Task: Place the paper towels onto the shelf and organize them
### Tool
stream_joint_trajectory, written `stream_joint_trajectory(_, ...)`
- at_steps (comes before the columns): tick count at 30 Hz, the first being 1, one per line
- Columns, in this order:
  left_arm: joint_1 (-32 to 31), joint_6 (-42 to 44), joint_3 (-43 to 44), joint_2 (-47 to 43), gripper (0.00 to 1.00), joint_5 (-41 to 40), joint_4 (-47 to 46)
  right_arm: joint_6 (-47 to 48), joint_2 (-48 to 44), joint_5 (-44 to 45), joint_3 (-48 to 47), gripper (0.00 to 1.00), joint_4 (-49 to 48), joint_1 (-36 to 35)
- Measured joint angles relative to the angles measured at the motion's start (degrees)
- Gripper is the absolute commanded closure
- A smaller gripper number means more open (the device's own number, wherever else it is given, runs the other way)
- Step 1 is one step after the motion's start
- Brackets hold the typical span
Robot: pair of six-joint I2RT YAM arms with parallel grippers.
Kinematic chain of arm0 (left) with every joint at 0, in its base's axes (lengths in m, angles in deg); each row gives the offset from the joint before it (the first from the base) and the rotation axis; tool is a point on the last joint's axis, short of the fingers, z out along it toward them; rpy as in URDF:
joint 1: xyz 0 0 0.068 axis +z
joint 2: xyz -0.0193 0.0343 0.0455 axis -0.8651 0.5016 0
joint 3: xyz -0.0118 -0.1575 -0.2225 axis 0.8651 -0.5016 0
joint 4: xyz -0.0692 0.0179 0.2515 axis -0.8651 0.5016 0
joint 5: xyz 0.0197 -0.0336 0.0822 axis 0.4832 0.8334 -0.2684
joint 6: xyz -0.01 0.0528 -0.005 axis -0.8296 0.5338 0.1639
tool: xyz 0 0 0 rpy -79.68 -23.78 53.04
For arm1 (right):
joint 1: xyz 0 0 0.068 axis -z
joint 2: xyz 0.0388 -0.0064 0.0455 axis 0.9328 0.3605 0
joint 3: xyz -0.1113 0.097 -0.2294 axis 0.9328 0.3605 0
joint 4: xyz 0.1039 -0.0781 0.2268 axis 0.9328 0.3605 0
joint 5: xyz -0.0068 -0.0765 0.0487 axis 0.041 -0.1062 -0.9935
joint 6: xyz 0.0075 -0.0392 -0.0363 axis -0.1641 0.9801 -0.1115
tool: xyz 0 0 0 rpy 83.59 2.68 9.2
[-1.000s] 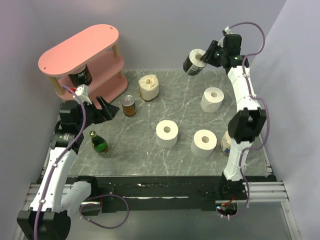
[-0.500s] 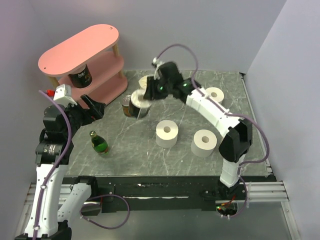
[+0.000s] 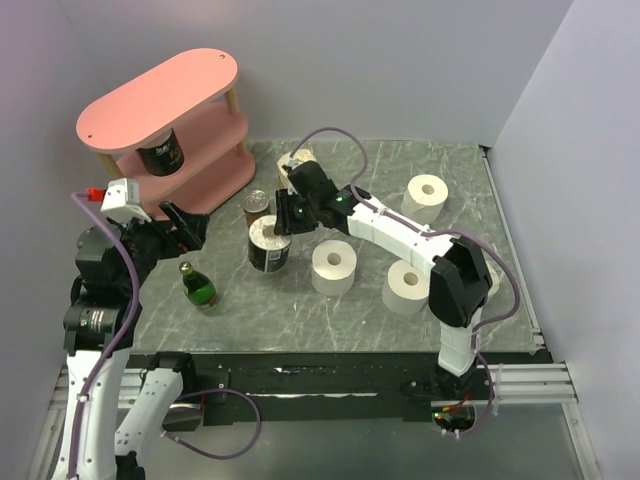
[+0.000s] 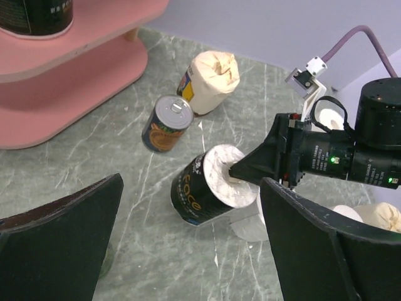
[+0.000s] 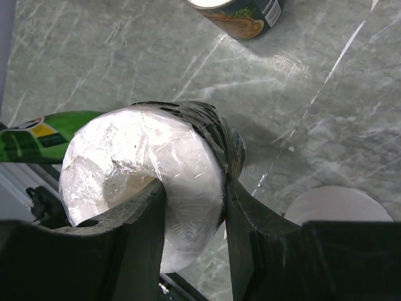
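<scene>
Right tool [image 5: 194, 188] clamped on rim of dark labelled cylinder [image 3: 268, 243]; left tool [image 3: 188, 225] spread wide, touching nothing.

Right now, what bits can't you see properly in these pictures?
Shelf, top view: upper boards cover most of the lowest board.
Dark container on the shelf: top view, its top sits under the top board; left wrist view, cut by the upper edge.
Green bottle, right wrist view: mostly behind the dark-wrapped roll, cut by the left edge.
Right gripper, right wrist view: one fingertip buried in that roll's core.
</scene>
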Motion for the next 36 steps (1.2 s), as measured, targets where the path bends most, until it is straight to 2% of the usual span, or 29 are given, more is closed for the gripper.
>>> stream_joint_trajectory(10,0.0,1.3,-2.4,5.4,0.03,0.8,0.1,-0.8,7.7,3.8,0.0,0.54,-3.5,-0.5)
stream_joint_trajectory(13,0.0,2.0,-2.4,7.1,0.04,1.0,0.2,-1.4,9.5,4.6,0.0,0.45,-3.6,-0.7)
stream_joint_trajectory(14,0.0,2.3,-2.4,7.5,0.05,1.0,0.2,-1.7,9.7,4.5,0.0,0.39,-3.7,-0.7)
stream_joint_trajectory(17,-0.3,2.7,-2.4,8.2,0.08,0.5,0.4,-1.7,9.7,4.7,-1.2,0.29,-3.6,-1.1)
stream_joint_trajectory(21,-2.5,3.3,-2.4,9.7,0.1,-0.5,0.4,-0.5,9.4,5.0,-3.9,0.21,-3.3,-1.2)
stream_joint_trajectory(24,-6.7,3.6,-1.4,12.6,0.11,-2.5,1.2,1.0,6.9,6.9,-3.6,0.15,-2.8,-1.2)
stream_joint_trajectory(27,-11.2,3.8,-0.3,16.3,0.11,-3.8,1.3,2.7,0.0,9.8,0.6,0.02,-3.0,-1.2)
stream_joint_trajectory(28,-12.9,3.8,0.1,17.3,0.11,-4.2,1.5,3.4,-3.5,10.9,3.0,0.0,-3.4,-1.1)
stream_joint_trajectory(36,-25.6,4.3,3.9,27.0,0.1,-11.0,1.7,6.2,-37.3,15.3,26.6,0.0,-6.2,-1.0)
